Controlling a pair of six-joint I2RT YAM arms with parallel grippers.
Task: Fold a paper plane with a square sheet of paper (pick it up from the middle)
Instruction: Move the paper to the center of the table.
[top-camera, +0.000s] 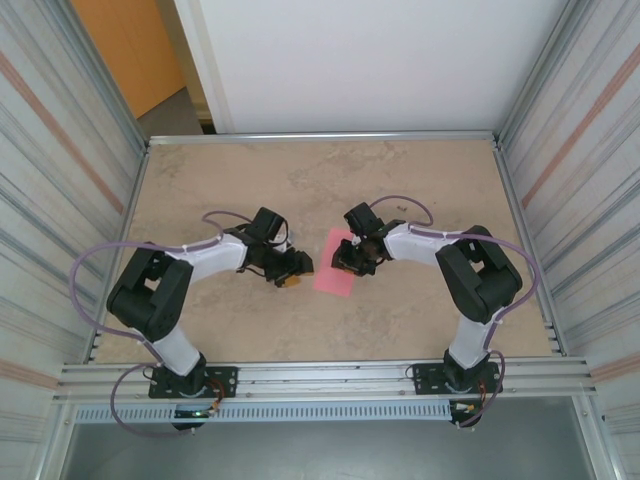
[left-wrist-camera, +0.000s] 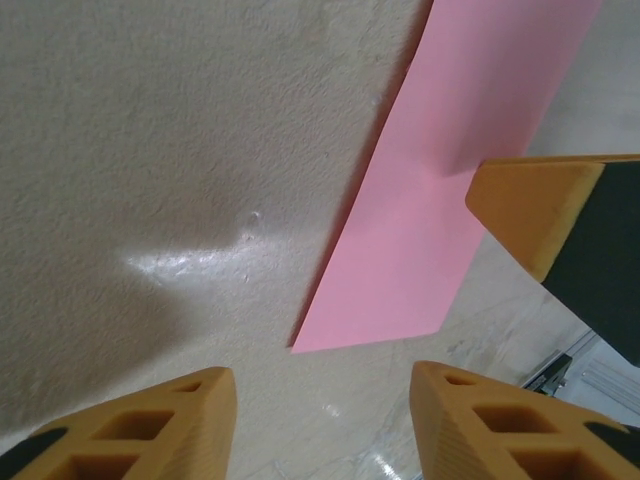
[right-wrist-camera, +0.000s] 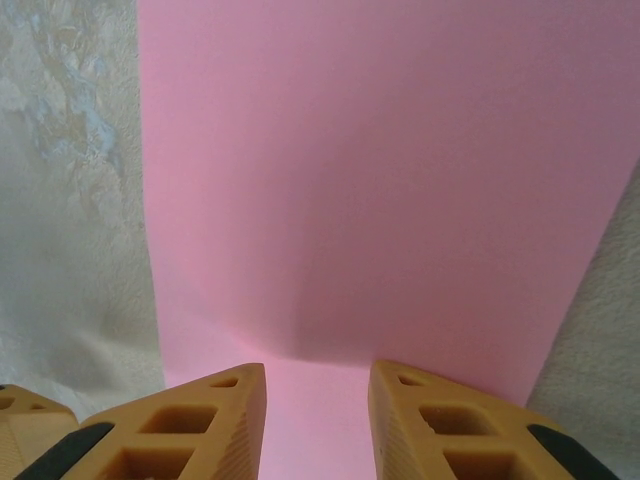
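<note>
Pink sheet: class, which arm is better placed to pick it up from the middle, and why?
Right, probably. The right gripper stands over the pink sheet, paper showing between its open jaws. The left gripper sits off the sheet's edge, bare table between its jaws.

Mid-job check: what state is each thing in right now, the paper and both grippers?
square sheet of paper: lying flat on the table, between the two grippers.
left gripper: open, holding nothing, over bare table beside the paper's edge.
right gripper: open, jaws a little apart, tips over the paper.
</note>
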